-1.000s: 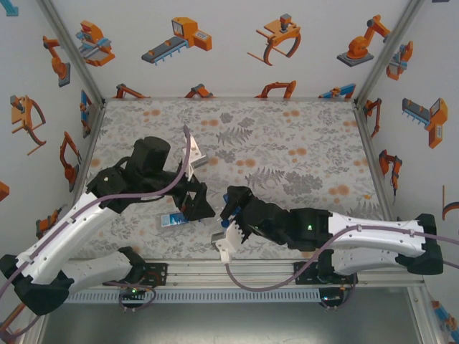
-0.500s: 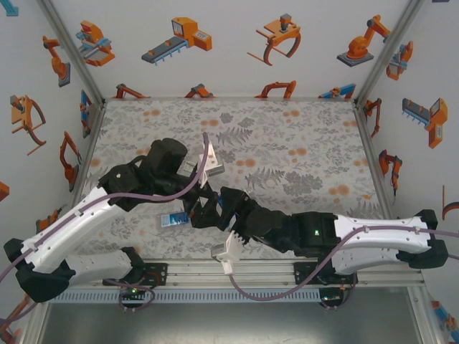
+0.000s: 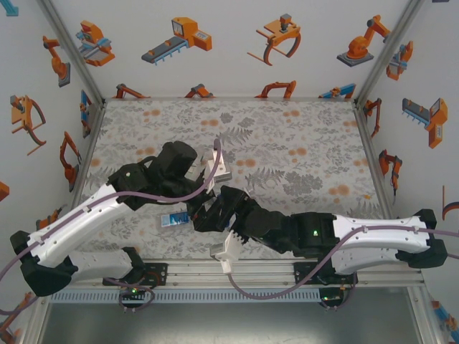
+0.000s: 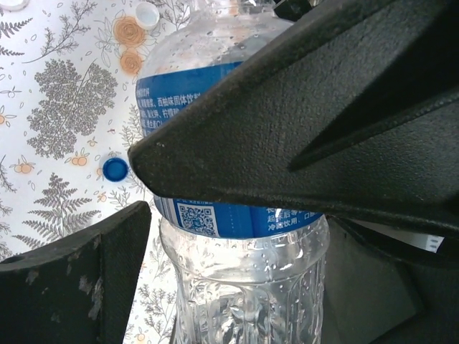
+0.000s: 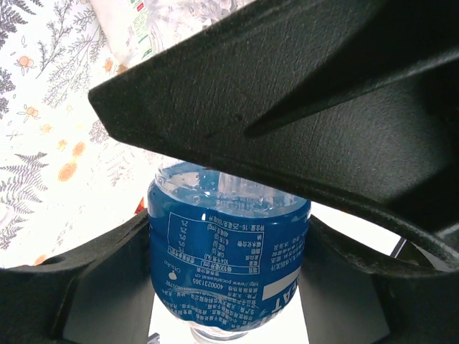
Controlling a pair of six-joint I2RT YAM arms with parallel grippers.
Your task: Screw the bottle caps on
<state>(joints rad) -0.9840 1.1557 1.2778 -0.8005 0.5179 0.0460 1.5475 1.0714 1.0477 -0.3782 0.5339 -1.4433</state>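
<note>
Right wrist: tool (image 5: 215, 222) grips bottle (image 5: 229, 258) (blue-labelled one).

- Left wrist view: the upper finger (image 4: 301, 107) hides much of the blue-labelled bottle (image 4: 244, 251); both its ends run off the frame.
- Right wrist view: a finger (image 5: 287, 93) covers the blue-labelled bottle (image 5: 229, 251) above its label; the white-and-green bottle (image 5: 122, 29) is cut by the top edge.
- From above, the left arm (image 3: 93, 215) and right arm (image 3: 344, 233) hide what lies between their tips; a lying bottle (image 3: 174, 219) is partly covered.
</note>
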